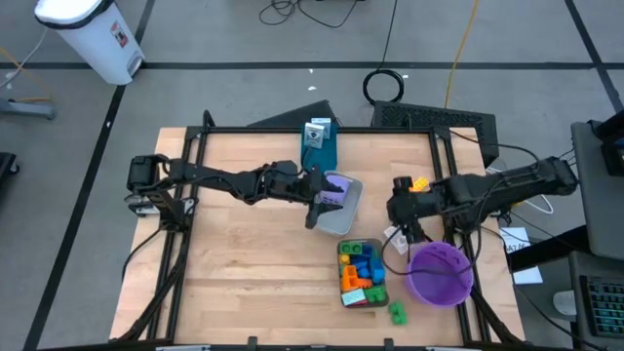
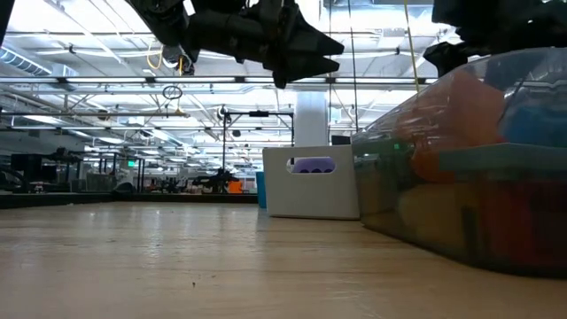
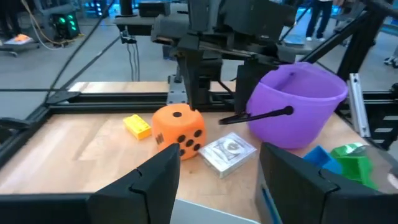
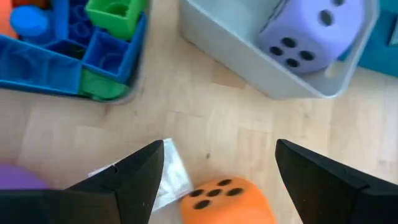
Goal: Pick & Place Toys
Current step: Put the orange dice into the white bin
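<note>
An orange dotted die (image 4: 227, 200) sits on the table at the right, beside a yellow brick (image 3: 137, 126). My right gripper (image 4: 217, 149) hangs open well above the table near the die, touching nothing. It hides the die in the high view. A purple die (image 1: 336, 185) lies in a grey tray (image 1: 347, 216) at mid-table. My left gripper (image 1: 317, 205) is open and empty over that tray's left rim. A second tray (image 1: 343, 292) at the front holds several coloured bricks (image 1: 361, 271). A green brick (image 1: 397, 312) lies on the table by it.
A purple round bowl (image 1: 441, 273) stands at the front right, close to my right gripper. A clear packet (image 3: 229, 152) lies between the bowl and the orange die. A blue box (image 1: 319, 144) stands at the far edge. The table's left half is bare wood.
</note>
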Motion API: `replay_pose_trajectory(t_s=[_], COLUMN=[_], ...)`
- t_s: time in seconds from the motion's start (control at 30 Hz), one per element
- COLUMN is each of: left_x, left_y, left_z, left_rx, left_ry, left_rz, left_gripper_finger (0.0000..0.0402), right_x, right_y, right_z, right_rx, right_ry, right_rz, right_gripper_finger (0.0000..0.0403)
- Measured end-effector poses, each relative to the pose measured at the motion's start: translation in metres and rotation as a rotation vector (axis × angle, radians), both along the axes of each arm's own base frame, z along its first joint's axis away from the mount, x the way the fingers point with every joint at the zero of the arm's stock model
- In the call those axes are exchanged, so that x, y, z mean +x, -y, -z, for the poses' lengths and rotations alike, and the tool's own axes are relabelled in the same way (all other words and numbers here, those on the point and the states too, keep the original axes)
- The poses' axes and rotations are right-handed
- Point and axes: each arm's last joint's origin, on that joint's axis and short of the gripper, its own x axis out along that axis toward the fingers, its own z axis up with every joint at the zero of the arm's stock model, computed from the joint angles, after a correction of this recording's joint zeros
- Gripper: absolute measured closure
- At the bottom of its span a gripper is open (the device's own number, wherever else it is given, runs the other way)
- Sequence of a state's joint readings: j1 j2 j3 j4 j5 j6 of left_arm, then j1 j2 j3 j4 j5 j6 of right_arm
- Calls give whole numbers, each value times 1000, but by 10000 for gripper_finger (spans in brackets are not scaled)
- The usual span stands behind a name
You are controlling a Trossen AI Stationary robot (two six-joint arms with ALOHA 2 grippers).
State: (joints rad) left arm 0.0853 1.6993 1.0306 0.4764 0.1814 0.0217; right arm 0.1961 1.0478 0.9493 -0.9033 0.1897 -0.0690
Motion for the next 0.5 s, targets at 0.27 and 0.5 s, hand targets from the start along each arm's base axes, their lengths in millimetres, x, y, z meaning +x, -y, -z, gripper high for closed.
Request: replay_pose_trajectory(t_s=[0.27,0.5], left_x=[-2,-6], left_y=[-21,-50], left_z=[0,-2], left_rx=[66,121], left_ry=[2,8], left_rz=[-41,-110], left_gripper_finger=[174,174], right_x=[-8,-11], right_y=[16,18], right_z=[-10,-16], right_rx=[19,104], right_ry=[67,136], right_rz=[93,215], right_gripper_finger=[101,101])
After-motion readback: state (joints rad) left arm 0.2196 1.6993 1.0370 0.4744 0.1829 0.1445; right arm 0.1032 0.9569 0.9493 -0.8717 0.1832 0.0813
